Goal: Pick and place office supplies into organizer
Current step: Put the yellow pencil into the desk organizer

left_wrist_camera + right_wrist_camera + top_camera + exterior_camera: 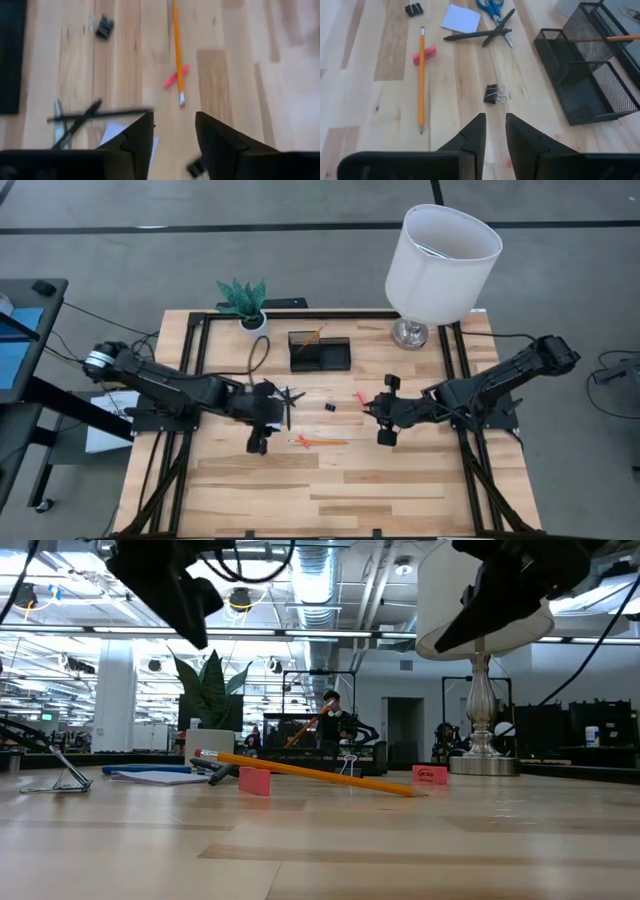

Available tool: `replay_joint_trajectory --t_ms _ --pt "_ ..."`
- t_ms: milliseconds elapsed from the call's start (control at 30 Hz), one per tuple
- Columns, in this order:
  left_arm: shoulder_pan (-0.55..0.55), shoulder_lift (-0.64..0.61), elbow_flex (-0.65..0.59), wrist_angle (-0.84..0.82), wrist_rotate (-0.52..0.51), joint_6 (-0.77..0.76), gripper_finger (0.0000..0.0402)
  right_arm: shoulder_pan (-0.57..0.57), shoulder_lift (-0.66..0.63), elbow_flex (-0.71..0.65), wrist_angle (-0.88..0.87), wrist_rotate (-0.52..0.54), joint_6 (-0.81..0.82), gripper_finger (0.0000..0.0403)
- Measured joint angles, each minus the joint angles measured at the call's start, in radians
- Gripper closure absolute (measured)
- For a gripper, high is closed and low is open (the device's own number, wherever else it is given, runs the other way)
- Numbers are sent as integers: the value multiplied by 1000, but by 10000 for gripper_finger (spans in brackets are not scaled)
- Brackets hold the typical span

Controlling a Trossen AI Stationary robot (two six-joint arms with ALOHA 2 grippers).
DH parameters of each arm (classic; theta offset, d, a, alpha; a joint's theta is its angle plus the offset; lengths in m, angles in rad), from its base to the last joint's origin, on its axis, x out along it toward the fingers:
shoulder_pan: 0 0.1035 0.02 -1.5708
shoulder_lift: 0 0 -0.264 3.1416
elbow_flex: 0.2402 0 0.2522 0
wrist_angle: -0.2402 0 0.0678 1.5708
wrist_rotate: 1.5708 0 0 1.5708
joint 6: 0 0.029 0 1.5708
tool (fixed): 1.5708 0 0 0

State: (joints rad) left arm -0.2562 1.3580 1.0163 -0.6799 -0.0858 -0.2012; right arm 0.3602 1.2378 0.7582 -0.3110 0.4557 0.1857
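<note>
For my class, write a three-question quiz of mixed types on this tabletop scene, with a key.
1. True or false: an orange pencil lies across a pink eraser.
2. Which item is already in the black mesh organizer? A) scissors B) an orange pencil C) the note pad
3. Fill in: nearest ahead of the right gripper lies a black binder ____.

Key: 1 true; 2 B, a second orange pencil leans in the taller cup, while the scissors and note pad lie on the table; 3 clip.
</note>
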Motion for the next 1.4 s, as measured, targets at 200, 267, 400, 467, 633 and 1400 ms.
replay_joint_trajectory --t_ms 200,267,400,467,633,1400 --pt "1 131 134 -127 19 -17 242 44 2 0 -35 22 37 336" --pt "2 169 172 -158 49 -18 241 53 2 0 -55 23 56 336" --pt "3 241 240 -187 108 -3 241 61 2 0 -107 47 86 336" --pt "3 271 261 -199 133 15 241 61 2 0 -126 48 100 336" --pt "3 325 283 -234 167 30 241 63 2 0 -153 126 155 336" --pt "4 331 283 -250 176 38 241 65 2 0 -211 290 340 336"
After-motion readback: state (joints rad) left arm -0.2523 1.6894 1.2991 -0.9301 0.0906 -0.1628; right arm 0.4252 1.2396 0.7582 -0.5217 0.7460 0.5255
